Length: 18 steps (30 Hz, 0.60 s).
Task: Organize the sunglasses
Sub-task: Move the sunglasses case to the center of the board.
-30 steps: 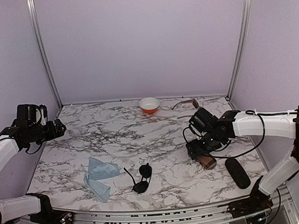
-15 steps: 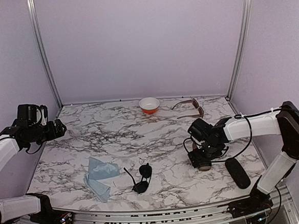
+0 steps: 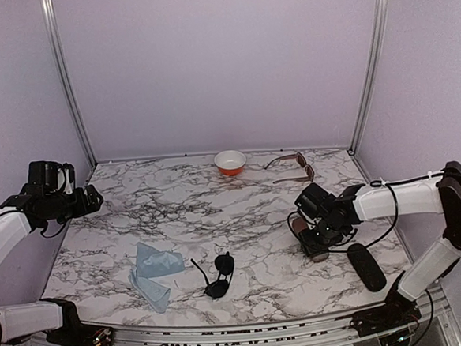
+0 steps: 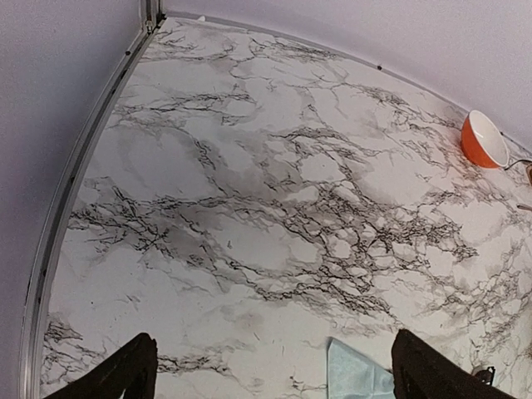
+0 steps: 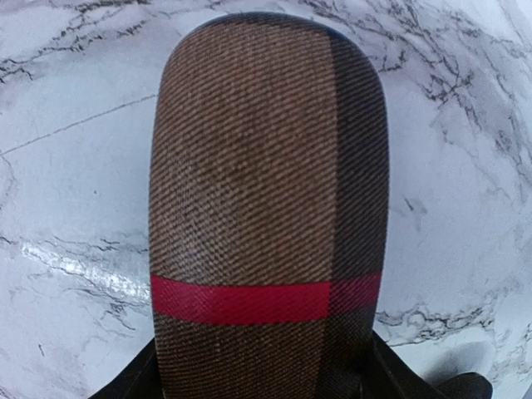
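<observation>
The small black sunglasses lie folded-out near the table's front centre. At the back right, the brown sunglasses rest by the wall. My right gripper is down on the brown case with a red stripe. In the right wrist view this case fills the space between the fingers, which press on both of its sides. My left gripper hovers open over the far left of the table, holding nothing; its fingertips frame bare marble.
An oblong black case lies just right of the brown case. A light blue cloth sits front left, also seen as the cloth in the left wrist view. An orange bowl stands at the back centre.
My right gripper has come down and toward the front onto the brown case, and its jaws have narrowed onto the case's sides. The left arm has not moved.
</observation>
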Each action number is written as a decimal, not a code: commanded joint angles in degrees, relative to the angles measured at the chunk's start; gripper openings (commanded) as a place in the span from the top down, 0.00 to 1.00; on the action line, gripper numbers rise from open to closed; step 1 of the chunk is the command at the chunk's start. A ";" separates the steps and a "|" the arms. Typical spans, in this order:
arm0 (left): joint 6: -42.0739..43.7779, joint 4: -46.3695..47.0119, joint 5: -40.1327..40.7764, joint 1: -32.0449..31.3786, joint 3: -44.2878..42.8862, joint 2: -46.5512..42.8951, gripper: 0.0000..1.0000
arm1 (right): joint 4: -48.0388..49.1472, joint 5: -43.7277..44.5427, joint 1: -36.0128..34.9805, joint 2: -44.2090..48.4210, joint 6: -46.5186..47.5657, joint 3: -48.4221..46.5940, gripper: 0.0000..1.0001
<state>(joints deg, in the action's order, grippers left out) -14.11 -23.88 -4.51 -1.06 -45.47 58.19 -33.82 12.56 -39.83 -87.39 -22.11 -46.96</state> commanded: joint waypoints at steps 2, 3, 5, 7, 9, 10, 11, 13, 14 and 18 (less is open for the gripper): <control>-0.02 -0.47 -0.79 0.18 0.12 0.67 0.01 | 5.64 -1.91 0.37 4.26 0.93 0.46 0.59; 0.04 -0.47 -0.83 0.18 0.08 0.62 0.01 | 5.83 -2.45 0.37 4.27 1.13 0.19 0.61; 0.01 -0.46 -0.81 0.20 0.12 0.45 0.01 | 6.00 -4.69 0.33 3.79 1.63 -0.45 0.61; 0.02 -0.46 -0.97 0.20 -0.05 0.56 0.01 | 6.83 -8.60 -0.40 2.99 2.47 -0.94 0.63; -0.04 -0.42 -1.53 0.21 -0.05 0.53 0.01 | 7.23 -10.05 -2.53 1.68 2.92 -1.97 0.63; -0.06 -0.46 -1.68 0.18 -0.05 0.41 0.01 | 7.03 -9.97 -3.92 0.67 2.92 -2.92 0.63; -0.04 -0.47 -1.83 0.29 -0.01 0.28 0.01 | 6.76 -9.55 -5.29 -0.91 2.88 -3.93 0.63; -0.13 -0.37 -1.62 0.25 0.03 -0.12 0.01 | 6.20 -8.56 -7.66 -3.35 2.17 -6.24 0.63; -0.13 -0.30 -1.55 0.19 0.03 -0.18 0.01 | 6.19 -8.75 -8.66 -4.48 1.62 -7.02 0.63; -0.13 -0.36 -1.64 0.23 0.19 -0.34 0.01 | 7.39 -10.86 -11.07 -7.98 0.34 -9.11 0.63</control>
<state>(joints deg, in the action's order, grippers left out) -14.11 -23.86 -5.54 -1.06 -45.47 58.57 -28.62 3.75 -49.12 -93.19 -20.64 -52.75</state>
